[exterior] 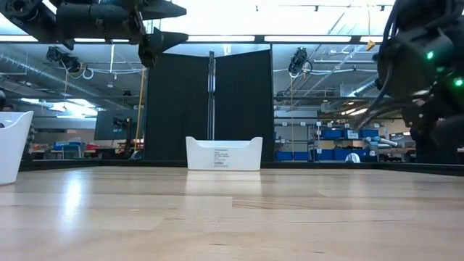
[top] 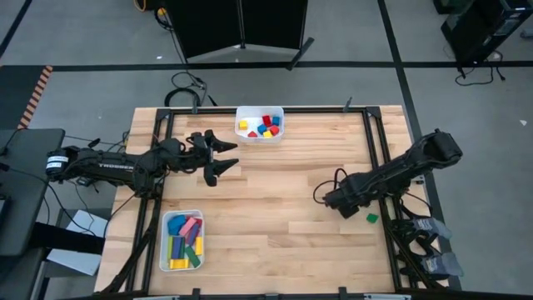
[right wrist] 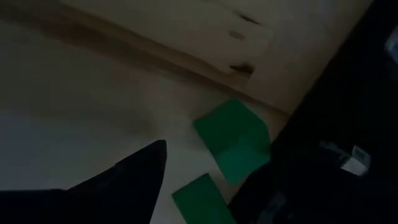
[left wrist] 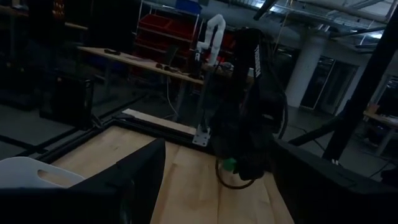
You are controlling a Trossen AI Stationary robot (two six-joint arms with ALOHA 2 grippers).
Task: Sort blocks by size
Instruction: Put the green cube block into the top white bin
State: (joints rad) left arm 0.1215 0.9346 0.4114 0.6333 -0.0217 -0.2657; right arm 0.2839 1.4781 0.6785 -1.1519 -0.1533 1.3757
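A small green block (top: 371, 218) lies on the table near the right edge; it also shows in the right wrist view (right wrist: 233, 140). My right gripper (top: 343, 205) is low over the table just beside it and open (right wrist: 211, 174); the block sits between the two fingers, close to one of them. My left gripper (top: 221, 157) is open and empty, held high above the table's left half, near the far tray; the low view (exterior: 148, 40) shows it well above the wood. A second green block lies on the table beside the first; the other blocks lie in two white trays. My right gripper stands with one dark finger (right wrist: 292, 168) right beside the green block's edge (right wrist: 261, 152). I cannot tell whether it touches the block. The block lies flat on the table.
A white tray (top: 281, 125) at the far edge holds several small cubes in red, blue and yellow. A white tray (top: 166, 218) at the near left holds several longer bars. Bare wood (top: 275, 200) lies between the arms. A dark frame rail (top: 385, 167) runs along the right side.
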